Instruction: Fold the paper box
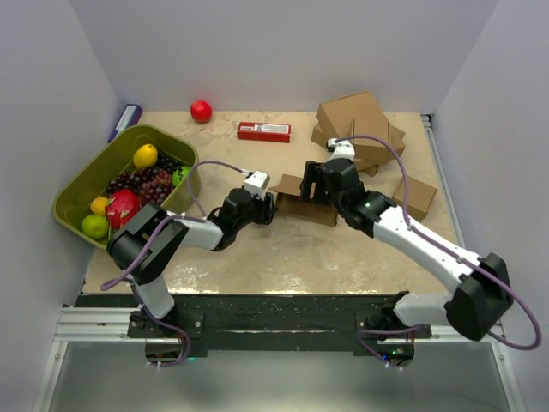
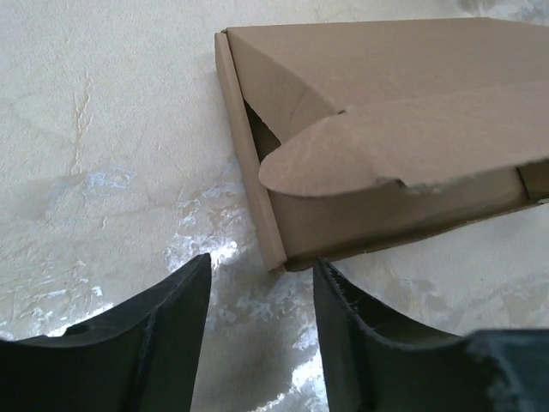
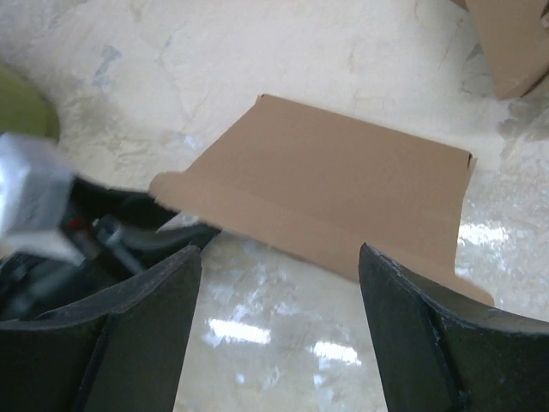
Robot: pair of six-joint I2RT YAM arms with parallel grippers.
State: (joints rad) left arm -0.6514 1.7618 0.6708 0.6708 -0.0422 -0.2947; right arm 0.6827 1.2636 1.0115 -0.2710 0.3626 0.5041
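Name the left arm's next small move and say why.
Probably ease the left gripper forward and nudge the rounded flap into the paper box. Its jaws stand open just short of the box's corner, holding nothing, and that flap sticks out over the side wall, untucked.

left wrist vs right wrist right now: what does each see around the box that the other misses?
Left wrist only: the paper box side-on, its rounded flap hanging untucked over a dark gap at the corner, with the open left end effector just short of it.
Right wrist only: the box's flat top panel beyond the open right end effector, the left arm's white camera block, a green basket edge and a second cardboard box.
Both: the same box lying on the mottled table, nothing gripped.
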